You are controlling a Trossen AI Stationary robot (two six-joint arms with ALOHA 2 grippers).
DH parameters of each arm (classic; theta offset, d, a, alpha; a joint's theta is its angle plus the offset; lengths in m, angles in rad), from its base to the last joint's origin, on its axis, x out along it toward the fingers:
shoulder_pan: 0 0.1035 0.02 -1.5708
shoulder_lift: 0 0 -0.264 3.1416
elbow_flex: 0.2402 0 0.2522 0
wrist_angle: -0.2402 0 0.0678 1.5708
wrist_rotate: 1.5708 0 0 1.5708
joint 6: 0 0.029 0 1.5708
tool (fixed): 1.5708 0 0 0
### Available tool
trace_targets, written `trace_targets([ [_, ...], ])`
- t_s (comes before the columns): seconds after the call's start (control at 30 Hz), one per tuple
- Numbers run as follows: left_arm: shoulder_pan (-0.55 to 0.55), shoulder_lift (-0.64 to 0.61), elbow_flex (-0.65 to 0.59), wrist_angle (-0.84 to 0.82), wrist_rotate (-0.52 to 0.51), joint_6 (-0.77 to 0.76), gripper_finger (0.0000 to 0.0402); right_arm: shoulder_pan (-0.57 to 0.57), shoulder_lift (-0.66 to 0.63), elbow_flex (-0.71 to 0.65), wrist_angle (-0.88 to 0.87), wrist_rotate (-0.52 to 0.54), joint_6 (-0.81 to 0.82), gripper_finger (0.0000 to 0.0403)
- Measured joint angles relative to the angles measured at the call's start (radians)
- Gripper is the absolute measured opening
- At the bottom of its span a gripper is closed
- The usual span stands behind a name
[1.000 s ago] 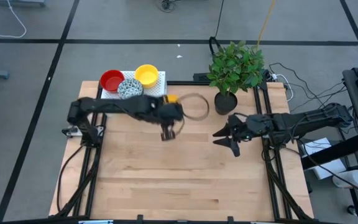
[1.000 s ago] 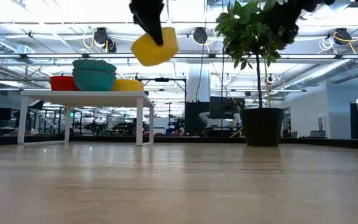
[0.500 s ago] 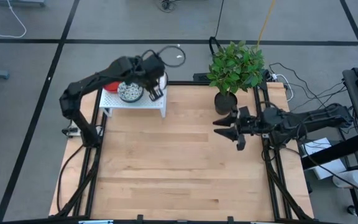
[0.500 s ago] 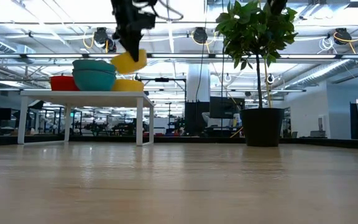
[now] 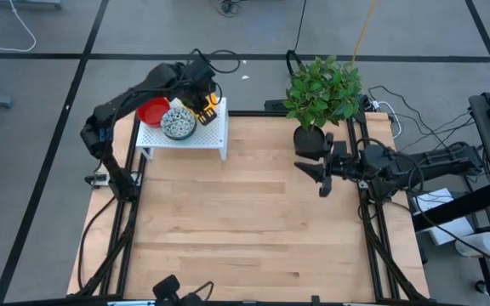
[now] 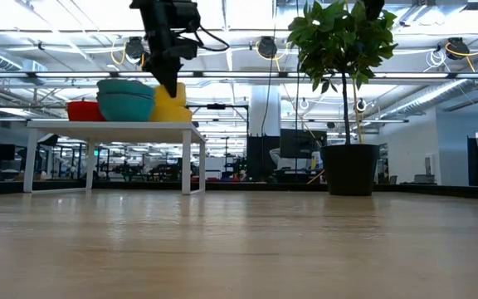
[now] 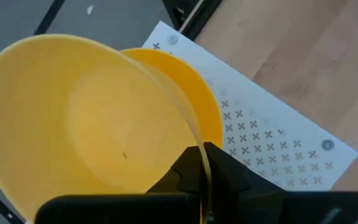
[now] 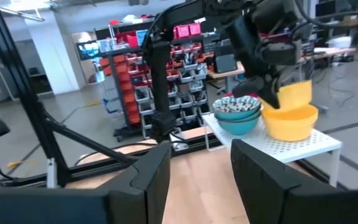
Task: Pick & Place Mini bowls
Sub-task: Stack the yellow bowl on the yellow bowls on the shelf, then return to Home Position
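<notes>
My left gripper (image 5: pixel 201 102) hangs over the white rack (image 5: pixel 187 136) at the table's far left corner, shut on a yellow mini bowl (image 7: pixel 73 118). A second yellow bowl (image 7: pixel 197 87) sits on the rack right under it. Beside that one on the rack stand a red bowl (image 5: pixel 152 111) and a speckled bowl (image 5: pixel 178 125); in the low view the speckled ones form a teal-sided stack (image 6: pixel 125 98). My right gripper (image 5: pixel 317 176) is open and hovers at the table's right side, near the plant pot (image 5: pixel 309 140). My left gripper holds the yellow bowl by its rim (image 7: pixel 194 149), one finger inside the bowl and one outside. The fingers come from above, pointing down. The bowl (image 6: pixel 173 98) hangs steeply tilted below them, its lower part down in the yellow bowl (image 6: pixel 169 115) on the rack.
A leafy plant in a black pot (image 6: pixel 351 170) stands at the far right of the table, close to my right arm. The rack's legs (image 6: pixel 186 158) stand on the wooden table top (image 5: pixel 245 229). Cables and frame rails run along the table's sides.
My left gripper has carried the yellow bowl from above the table's far middle toward the far left corner and brought it over the rack, onto the yellow bowl there; the bowl now hangs more steeply tilted. My right gripper has turned and shifted slightly toward the far edge.
</notes>
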Motion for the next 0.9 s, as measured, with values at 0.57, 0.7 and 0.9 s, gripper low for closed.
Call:
trace_targets([
  [0.57,-0.005,-0.003,-0.084,0.074,-0.001,-0.021,0.0046,-0.075,0.000,0.000,-0.009,-0.004,-0.034,0.0155],
  [0.7,-0.006,-0.003,-0.084,0.074,-0.002,-0.036,0.0103,-0.078,0.000,0.000,-0.009,-0.004,-0.034,0.0155],
  [0.9,-0.006,-0.005,-0.047,0.052,-0.001,-0.035,0.0179,-0.078,-0.007,0.000,-0.010,-0.004,-0.064,0.0155],
])
